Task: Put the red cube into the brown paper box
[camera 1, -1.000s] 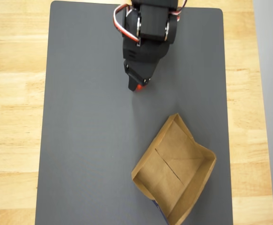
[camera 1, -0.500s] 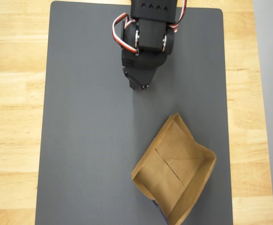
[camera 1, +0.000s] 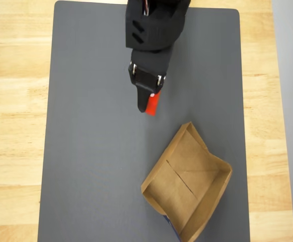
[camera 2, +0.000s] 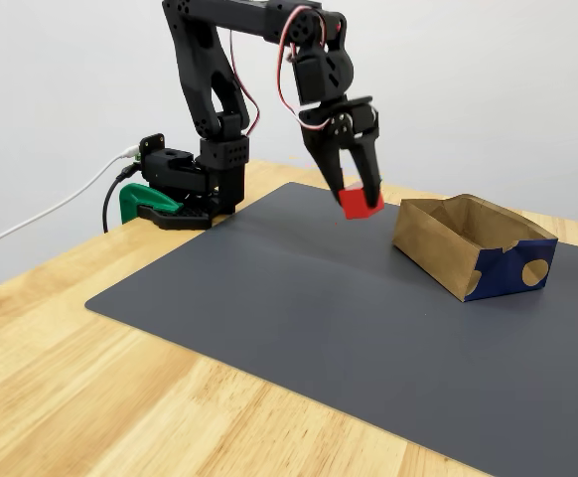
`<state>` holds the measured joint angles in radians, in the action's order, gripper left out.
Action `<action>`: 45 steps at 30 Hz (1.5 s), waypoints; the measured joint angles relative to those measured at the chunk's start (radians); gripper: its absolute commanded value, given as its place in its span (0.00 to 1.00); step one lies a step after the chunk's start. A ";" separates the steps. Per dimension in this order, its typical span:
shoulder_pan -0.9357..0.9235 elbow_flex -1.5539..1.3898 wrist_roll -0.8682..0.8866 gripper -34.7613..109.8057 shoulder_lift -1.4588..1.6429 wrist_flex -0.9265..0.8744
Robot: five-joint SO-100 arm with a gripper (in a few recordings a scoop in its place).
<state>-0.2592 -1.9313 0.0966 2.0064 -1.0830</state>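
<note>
Table: light wood table [camera 2: 61,328], nearest the fixed camera, well below my claw and running out past the mat on every side I can see.
Mat: dark grey mat [camera 1: 96,151] on that wood, spread under my claw and under everything I work with.
Box: the brown paper box [camera 2: 446,241] sits on the mat to the right of my claw in the fixed view, and lower than it. From overhead it lies below and to the right of my claw [camera 1: 149,103], turned at an angle, apart from me, its floor bare with a crease across it. Its end wall facing the fixed camera is blue with a brown round patch.
Cube: the red cube [camera 2: 361,203] is pinched at the tips of my claw, lifted off the mat, not in the box. Overhead, it pokes out red below my dark fingers [camera 1: 152,102].
Claw: my claw [camera 2: 361,196] points down, narrowed onto the cube, a finger on each side of it.
Arm: black links rise behind the claw and fold down to my base.
Base: fixed at the far table edge with a green clamp [camera 2: 138,202], cables trailing off to the left.
</note>
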 measured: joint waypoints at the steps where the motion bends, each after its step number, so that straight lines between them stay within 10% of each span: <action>1: -0.008 0.000 -0.032 0.24 0.026 0.037; 15: 0.074 -0.008 -0.307 0.24 -0.026 0.529; 45: 0.282 0.156 -0.354 0.34 -0.442 0.548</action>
<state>0.0230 -1.7748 -0.2577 1.5647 -0.5354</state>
